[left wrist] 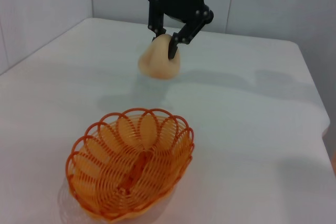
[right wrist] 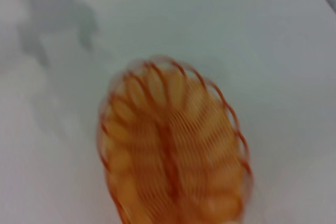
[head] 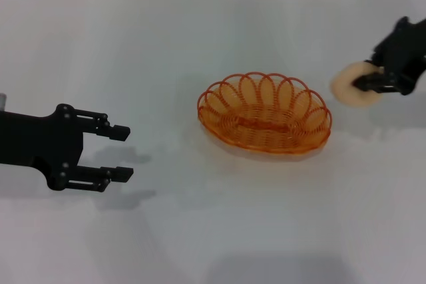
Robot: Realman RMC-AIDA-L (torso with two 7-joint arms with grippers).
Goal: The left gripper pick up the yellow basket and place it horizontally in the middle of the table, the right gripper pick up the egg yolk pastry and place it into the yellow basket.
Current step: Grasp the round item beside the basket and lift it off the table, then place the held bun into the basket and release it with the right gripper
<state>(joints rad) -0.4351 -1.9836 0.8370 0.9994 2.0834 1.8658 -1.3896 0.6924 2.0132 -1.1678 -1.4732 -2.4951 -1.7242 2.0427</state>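
With the yellow basket (head: 264,114) set lengthwise mid-table (head: 200,231) and the left gripper (head: 120,153) spread empty, the right gripper (head: 367,74) pinches the egg yolk pastry (head: 351,87), not yet over the basket.

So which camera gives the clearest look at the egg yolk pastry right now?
The left wrist view: the egg yolk pastry is seen whole, pinched by the right tool above the table. The head view shows it small at the right, partly hidden by that tool. The right wrist view misses it.
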